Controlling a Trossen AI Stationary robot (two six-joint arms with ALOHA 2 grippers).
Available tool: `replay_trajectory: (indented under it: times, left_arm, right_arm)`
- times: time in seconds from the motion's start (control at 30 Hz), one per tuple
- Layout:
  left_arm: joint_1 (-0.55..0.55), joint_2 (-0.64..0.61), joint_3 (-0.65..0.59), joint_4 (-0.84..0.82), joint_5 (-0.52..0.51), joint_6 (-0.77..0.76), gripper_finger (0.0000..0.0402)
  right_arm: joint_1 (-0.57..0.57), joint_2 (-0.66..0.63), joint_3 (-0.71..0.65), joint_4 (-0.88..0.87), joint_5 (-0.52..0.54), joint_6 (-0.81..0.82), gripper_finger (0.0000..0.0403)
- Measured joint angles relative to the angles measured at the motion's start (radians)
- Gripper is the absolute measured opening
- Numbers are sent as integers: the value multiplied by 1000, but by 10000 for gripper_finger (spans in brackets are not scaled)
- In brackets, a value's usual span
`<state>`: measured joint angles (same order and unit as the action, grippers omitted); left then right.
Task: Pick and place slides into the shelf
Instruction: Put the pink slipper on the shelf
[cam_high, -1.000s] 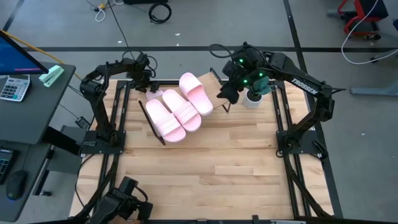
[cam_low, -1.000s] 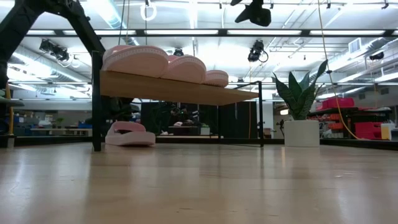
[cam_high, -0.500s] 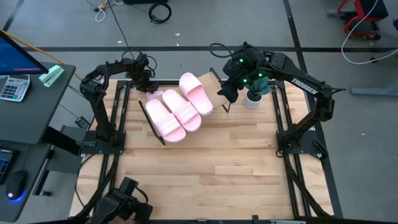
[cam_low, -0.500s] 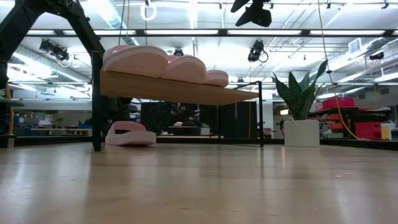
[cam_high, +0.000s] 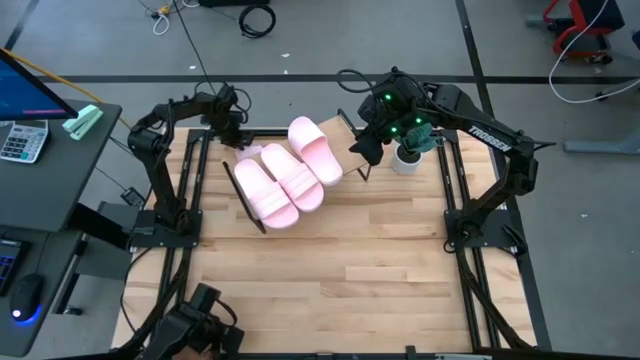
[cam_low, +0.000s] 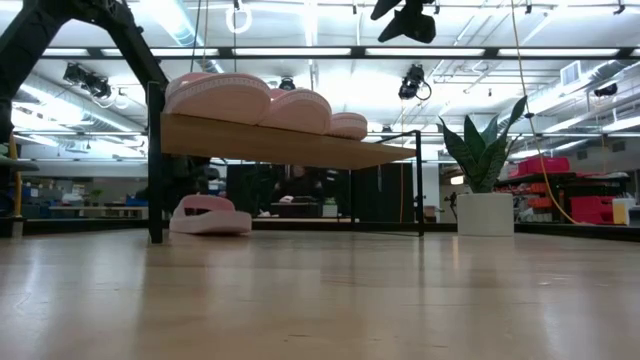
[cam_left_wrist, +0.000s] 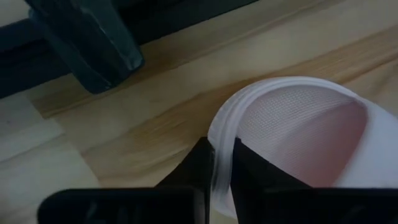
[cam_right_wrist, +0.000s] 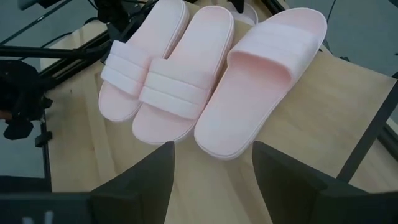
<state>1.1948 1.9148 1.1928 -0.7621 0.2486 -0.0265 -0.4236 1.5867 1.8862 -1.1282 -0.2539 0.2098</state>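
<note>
Three pale pink slides (cam_high: 290, 175) lie side by side on the slanted wooden shelf (cam_high: 342, 126); the right wrist view shows them from close by (cam_right_wrist: 205, 87). A further slide (cam_low: 210, 215) rests sole-down on the table behind the shelf's left end, and a sliver of it shows from above (cam_high: 250, 150). My left gripper (cam_high: 238, 140) is down at that slide and shut on it (cam_left_wrist: 219, 155). My right gripper (cam_high: 362, 155) hovers open above the shelf's right end (cam_right_wrist: 211, 186), touching nothing. My left gripper pinches the pale rim (cam_left_wrist: 221, 146) at one rounded end of the slide between its two fingers. One finger (cam_left_wrist: 198, 168) stands outside the rim, the other (cam_left_wrist: 249, 174) on the textured footbed side. The slide lies flat on the table.
A potted plant (cam_high: 405, 158) in a white pot (cam_low: 485, 212) stands at the table's far right, beside my right arm. The shelf's black frame legs (cam_low: 155, 170) stand on the table. A side desk with a calculator (cam_high: 20, 140) sits to the left. The near half of the table (cam_high: 330, 270) is bare wood.
</note>
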Motion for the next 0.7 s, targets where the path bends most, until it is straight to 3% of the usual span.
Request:
replay_trajectory:
  times: [0.2, 0.7]
  left_arm:
    - [11, 2, 83, -63, 4, -2, 42]
    - [14, 2, 432, -259, -10, 65, 44]
  right_arm:
    - [0, 0, 0, 0, 0, -4, 220]
    - [0, 0, 0, 0, 0, -10, 220]
